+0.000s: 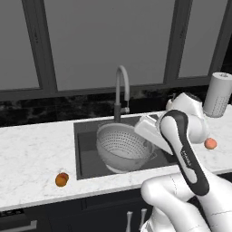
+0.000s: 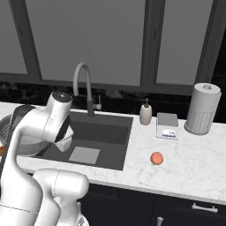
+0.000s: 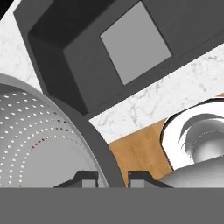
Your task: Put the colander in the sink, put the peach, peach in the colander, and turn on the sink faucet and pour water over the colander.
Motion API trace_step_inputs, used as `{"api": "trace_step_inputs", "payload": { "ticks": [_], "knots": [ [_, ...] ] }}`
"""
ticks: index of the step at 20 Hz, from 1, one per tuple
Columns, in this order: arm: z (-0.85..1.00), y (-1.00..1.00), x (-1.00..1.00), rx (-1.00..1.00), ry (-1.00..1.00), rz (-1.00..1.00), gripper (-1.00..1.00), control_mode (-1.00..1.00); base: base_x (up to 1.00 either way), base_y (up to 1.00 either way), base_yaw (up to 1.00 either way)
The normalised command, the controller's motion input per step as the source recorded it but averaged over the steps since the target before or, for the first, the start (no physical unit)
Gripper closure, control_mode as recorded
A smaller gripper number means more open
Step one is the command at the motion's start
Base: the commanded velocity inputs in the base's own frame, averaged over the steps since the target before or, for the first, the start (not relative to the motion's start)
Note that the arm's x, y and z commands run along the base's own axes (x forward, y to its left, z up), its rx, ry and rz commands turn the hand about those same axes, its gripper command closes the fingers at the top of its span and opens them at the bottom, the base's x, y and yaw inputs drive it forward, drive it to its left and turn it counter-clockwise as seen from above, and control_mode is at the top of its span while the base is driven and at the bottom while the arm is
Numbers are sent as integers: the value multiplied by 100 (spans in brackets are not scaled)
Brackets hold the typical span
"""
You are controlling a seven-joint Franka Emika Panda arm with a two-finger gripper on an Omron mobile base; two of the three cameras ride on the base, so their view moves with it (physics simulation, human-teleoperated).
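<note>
The grey dotted colander [image 1: 118, 146] hangs tilted over the front of the dark sink [image 1: 87, 154]. In the hand view its rolled rim runs between my gripper's [image 3: 112, 178] tips, which are shut on it, with the colander's bowl [image 3: 39, 140] to the left. My white arm hides the hand in the right base view. One deep orange peach [image 1: 62, 179] lies on the counter left of the sink. A paler peach [image 1: 210, 143] [image 2: 156, 158] lies on the counter to the right. The gooseneck sink faucet [image 1: 121, 86] [image 2: 84, 81] stands behind the basin, and no water shows.
On the right counter stand a soap dispenser [image 2: 145, 113], a small flat grey block [image 2: 167, 124] and a tall white dotted cylinder [image 2: 202, 109]. The sink floor has a pale square [image 3: 135, 41]. Dark windows back the white marble counter [image 1: 31, 158].
</note>
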Motion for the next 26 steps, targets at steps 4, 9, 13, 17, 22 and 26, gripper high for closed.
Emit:
{"api": "trace_step_inputs", "payload": {
  "ticks": [4, 9, 13, 17, 22, 26],
  "knots": [
    [0, -92, 20, 0, 12, 0, 100, -100, 0, 0, 0],
    [-13, -59, 80, 0, 17, 11, 100, -100, 0, 0, 0],
    [-21, -30, 100, 0, 21, 22, 100, -100, 0, 0, 0],
    [-25, -20, 100, 0, 25, 21, 100, -100, 0, 0, 0],
    [-22, -27, 95, 0, 18, 25, 100, -100, 0, 0, 0],
    [-48, -3, 67, -6, -1, 17, 100, -100, 0, 0, 0]
  ]
}}
